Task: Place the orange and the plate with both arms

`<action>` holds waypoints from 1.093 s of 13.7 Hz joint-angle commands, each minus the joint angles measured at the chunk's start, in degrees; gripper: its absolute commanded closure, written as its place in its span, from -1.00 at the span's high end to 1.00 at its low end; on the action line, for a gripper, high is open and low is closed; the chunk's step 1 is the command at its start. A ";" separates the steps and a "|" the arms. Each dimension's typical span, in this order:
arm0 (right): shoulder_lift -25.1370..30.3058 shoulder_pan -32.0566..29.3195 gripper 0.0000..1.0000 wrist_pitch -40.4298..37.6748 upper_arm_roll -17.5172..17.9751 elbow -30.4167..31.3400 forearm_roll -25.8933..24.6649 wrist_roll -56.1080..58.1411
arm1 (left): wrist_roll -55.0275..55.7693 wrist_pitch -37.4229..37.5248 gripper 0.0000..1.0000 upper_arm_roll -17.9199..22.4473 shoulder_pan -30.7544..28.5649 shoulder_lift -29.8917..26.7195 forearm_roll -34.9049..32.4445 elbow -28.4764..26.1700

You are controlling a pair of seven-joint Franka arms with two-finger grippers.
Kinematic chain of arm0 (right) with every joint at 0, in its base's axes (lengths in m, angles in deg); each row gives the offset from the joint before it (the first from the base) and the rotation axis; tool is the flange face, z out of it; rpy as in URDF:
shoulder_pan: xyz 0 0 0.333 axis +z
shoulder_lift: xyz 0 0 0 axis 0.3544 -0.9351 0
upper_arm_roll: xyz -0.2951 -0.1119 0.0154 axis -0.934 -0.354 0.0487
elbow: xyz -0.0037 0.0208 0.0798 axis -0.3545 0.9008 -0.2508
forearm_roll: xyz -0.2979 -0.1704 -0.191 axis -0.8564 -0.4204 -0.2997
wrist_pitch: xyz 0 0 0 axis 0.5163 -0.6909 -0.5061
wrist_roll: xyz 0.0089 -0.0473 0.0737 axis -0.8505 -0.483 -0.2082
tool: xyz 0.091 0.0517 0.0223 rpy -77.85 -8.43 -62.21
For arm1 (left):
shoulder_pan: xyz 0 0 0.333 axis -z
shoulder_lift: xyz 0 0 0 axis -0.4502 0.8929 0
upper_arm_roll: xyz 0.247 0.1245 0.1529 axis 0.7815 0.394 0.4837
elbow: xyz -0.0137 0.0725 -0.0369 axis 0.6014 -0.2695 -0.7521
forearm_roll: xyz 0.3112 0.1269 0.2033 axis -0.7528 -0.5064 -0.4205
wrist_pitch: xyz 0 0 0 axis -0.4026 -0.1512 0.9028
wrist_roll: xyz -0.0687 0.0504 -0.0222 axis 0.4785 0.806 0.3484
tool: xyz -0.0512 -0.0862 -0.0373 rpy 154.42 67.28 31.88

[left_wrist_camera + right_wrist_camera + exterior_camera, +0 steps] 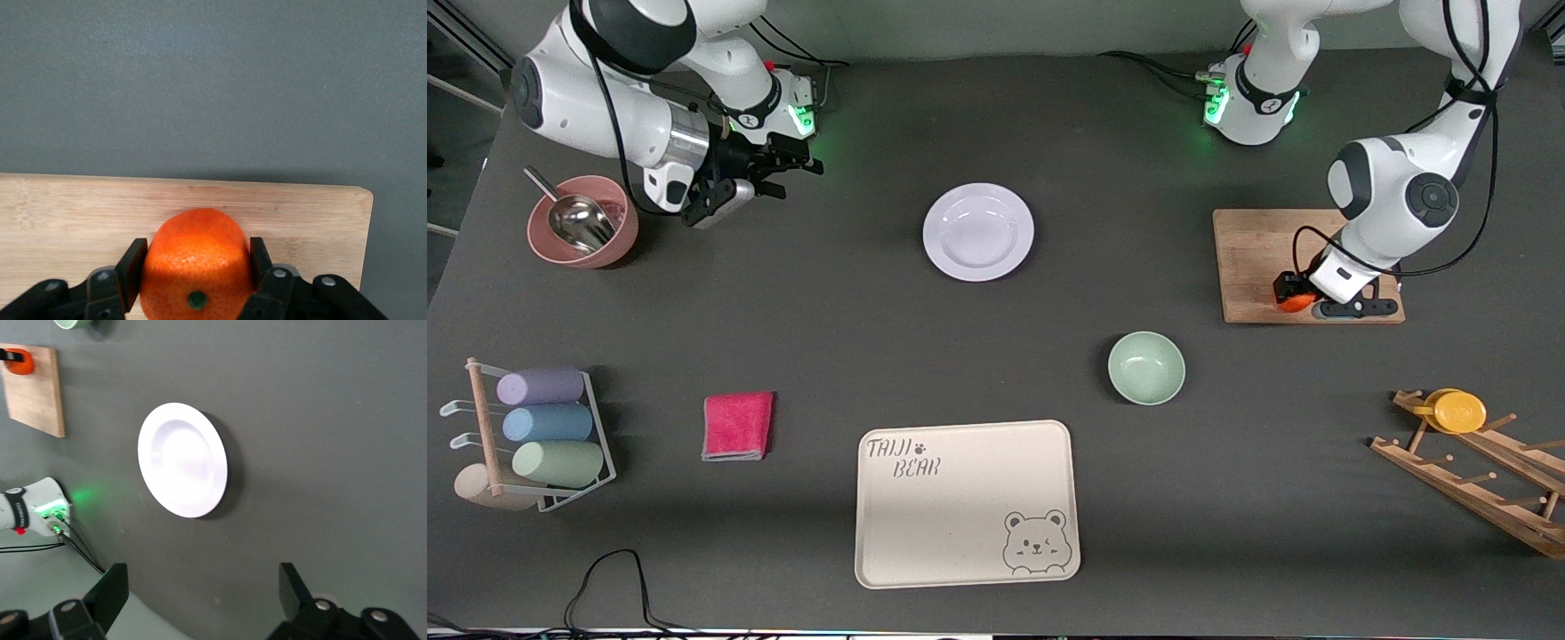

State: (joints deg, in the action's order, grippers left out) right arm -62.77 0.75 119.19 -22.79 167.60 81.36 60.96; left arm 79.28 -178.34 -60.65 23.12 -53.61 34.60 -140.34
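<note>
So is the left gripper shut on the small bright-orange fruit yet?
Shut on it: the left gripper has both fingers pressed against the orange, which sits on the wooden cutting board.

A wide table covered in matte dark-grey cloth fills nearly everything. Along its edge nearest the front camera, a thin black cable loops across the cloth. Soft, even light leaves faint shadows; green glow tints the opposite edge.

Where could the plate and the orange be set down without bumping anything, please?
Bare: the bear tray, and cloth between plate and red towel. Crowded: cutting board, where the left gripper grips the orange.
</note>
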 commanded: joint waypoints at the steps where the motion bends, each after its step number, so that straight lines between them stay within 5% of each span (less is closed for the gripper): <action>1: -2.80 0.02 1.00 3.27 -1.06 2.63 6.59 8.82 | -0.44 3.86 -1.00 -0.26 0.12 -1.13 0.83 1.47; 12: -25.39 -0.42 1.00 6.62 -5.29 10.02 42.80 53.74 | 0.43 46.74 -1.00 -1.58 4.94 -14.76 6.45 25.10; 15: -29.70 -0.42 1.00 4.70 -7.04 11.42 49.66 61.65 | 13.13 52.22 -1.00 -6.22 9.24 -14.23 6.46 32.41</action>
State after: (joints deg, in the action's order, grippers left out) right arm -89.93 0.42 125.61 -28.49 178.49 126.74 116.80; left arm 84.73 -128.97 -64.38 29.34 -68.87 40.67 -112.40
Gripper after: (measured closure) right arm 0.000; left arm 0.326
